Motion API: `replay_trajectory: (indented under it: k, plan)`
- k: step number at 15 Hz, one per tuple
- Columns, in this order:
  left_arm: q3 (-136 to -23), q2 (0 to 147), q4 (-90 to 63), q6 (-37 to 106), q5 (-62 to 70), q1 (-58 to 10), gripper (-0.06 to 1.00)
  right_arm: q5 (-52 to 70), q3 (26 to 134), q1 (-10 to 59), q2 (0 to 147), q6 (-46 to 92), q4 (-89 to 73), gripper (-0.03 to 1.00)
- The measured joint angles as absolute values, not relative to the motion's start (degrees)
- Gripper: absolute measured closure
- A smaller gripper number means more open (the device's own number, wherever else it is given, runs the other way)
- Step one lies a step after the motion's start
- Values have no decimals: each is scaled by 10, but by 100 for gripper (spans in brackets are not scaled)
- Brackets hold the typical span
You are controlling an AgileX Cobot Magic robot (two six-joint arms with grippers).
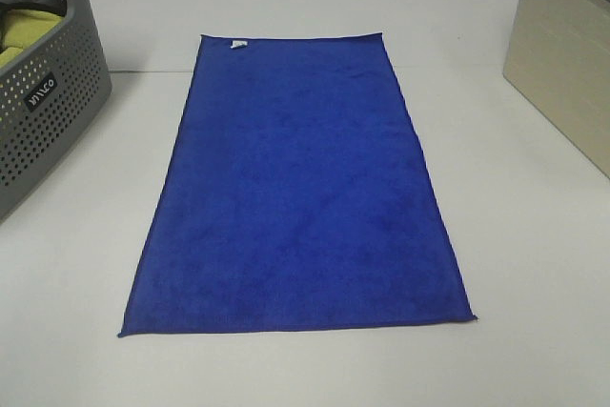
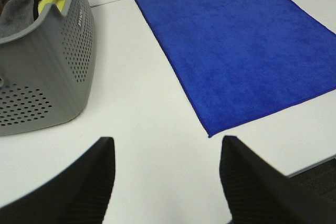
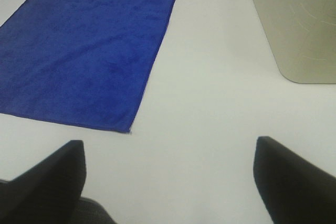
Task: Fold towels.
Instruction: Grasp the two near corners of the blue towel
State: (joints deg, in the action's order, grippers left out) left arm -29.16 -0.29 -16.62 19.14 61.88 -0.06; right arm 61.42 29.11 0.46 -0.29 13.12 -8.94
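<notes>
1. At the far left we see a grey perforated basket (image 1: 48,121) standing on the white table (image 1: 534,274). The high camera catches only a strip of the yellow-green cloth (image 1: 21,30) inside it, while the left wrist view looks over the rim and also shows a grey cloth (image 2: 16,11) lying beside it
2. The left gripper (image 2: 167,148) shows only in its own wrist view. Its two dark fingers (image 2: 84,182) stand partly open with nothing between them, above bare table, and the basket and the towel's near left corner both lie ahead of it, clear of the fingers
3. In the middle the royal-blue towel (image 1: 295,188) lies flat and fully spread on the table, unfolded, its long sides running away from the high camera. That view gives us all four edges and a small white tag (image 1: 236,43) at the far left corner; the left wrist view shows the tag too, but the right wrist view does not
4. The right gripper (image 3: 169,142) appears only in the right wrist view. Its fingers are more widely parted and hold nothing, over bare table near the towel's near right corner
5. At the far right a beige bin (image 1: 562,64) stands well apart from the towel. The high view shows a dark band along its top edge, and the right wrist view shows its rounded lower corner on the table
</notes>
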Motion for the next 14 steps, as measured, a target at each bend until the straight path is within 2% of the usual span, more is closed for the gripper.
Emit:
replay_trajectory:
  k: [5, 9, 11, 14]
  plan:
    - [-293, -1, -167, 181, 596, -1, 37, 599, 295, 5, 1, 131, -89, 15]
    - [-284, 60, -227, 159, 394, -1, 37, 448, 300, 5, 81, 119, -91, 15]
    - [-270, 127, -275, 155, 325, -1, 37, 413, 300, 5, 145, 84, -93, 19]
    - [-269, 260, -380, 152, 314, -1, 37, 392, 300, 5, 270, 44, -95, 29]
